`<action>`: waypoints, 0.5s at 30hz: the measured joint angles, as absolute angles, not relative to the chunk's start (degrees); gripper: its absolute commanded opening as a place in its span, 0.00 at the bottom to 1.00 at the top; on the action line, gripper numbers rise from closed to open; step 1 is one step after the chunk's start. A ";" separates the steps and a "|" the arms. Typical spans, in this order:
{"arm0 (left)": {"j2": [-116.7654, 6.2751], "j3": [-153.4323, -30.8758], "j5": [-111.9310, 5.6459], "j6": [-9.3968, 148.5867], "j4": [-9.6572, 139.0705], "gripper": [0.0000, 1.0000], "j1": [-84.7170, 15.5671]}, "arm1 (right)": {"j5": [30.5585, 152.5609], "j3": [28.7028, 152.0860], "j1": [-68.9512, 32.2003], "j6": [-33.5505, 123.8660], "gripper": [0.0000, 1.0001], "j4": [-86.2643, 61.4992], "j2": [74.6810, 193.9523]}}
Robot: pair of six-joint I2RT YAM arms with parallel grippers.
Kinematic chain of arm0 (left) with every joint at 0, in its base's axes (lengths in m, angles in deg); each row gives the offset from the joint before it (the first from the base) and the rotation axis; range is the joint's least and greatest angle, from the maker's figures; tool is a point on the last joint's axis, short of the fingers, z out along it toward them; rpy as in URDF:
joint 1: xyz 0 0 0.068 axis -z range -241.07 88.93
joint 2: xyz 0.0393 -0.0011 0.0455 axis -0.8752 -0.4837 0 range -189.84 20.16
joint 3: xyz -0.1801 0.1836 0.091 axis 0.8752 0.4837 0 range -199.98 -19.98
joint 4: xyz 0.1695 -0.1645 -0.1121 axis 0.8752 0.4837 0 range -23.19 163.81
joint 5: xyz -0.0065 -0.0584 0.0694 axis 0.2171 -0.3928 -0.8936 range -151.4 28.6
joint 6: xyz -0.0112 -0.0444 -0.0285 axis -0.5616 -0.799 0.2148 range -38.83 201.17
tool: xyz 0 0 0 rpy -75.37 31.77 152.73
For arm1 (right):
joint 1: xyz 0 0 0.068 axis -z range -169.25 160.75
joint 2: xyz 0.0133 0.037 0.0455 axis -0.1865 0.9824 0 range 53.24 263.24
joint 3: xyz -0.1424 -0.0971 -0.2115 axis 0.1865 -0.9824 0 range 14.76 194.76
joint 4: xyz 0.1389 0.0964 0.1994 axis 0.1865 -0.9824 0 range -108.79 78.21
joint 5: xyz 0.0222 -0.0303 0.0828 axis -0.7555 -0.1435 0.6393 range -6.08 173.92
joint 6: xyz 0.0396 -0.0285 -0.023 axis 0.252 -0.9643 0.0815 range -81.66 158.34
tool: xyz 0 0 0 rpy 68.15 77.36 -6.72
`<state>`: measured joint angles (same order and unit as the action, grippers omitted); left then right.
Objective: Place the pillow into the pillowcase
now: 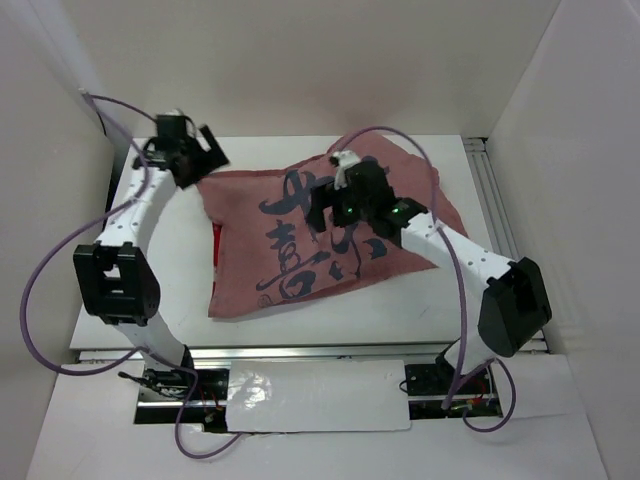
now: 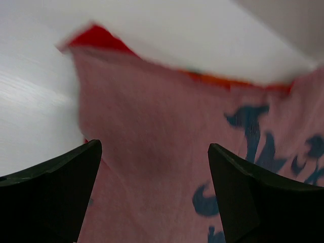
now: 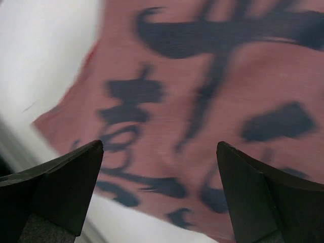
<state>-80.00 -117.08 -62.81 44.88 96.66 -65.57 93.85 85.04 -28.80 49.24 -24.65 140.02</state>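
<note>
The pillowcase lies on the white table with its dusty pink-red side up, dark calligraphy marks showing. It looks bulky, and a red strip shows at its left edge. The pillow is hidden; no cream fabric shows. My left gripper is open and empty above the case's far left corner; its wrist view shows the pink cloth between the fingers. My right gripper is open and empty above the middle of the case, over the calligraphy.
White walls enclose the table on the left, back and right. A metal rail runs along the right side. Purple cables loop from both arms. A white sheet lies at the near edge between the bases.
</note>
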 measured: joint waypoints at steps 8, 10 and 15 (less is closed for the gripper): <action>-72.70 -86.97 -59.01 44.49 88.79 0.99 -44.91 | 83.43 84.93 -9.50 53.04 1.00 -25.02 144.00; -72.65 -85.35 -59.14 43.79 87.19 0.99 -44.52 | 82.79 84.95 -6.42 53.98 1.00 -24.89 146.95; -78.64 -91.10 -59.86 43.48 86.03 0.99 -44.69 | 84.10 84.19 -2.22 56.23 1.00 -24.13 153.05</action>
<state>-78.64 -91.10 -59.86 43.48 86.03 -44.69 84.10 84.19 -2.22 56.23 -24.13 153.05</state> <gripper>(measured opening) 0.990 0.999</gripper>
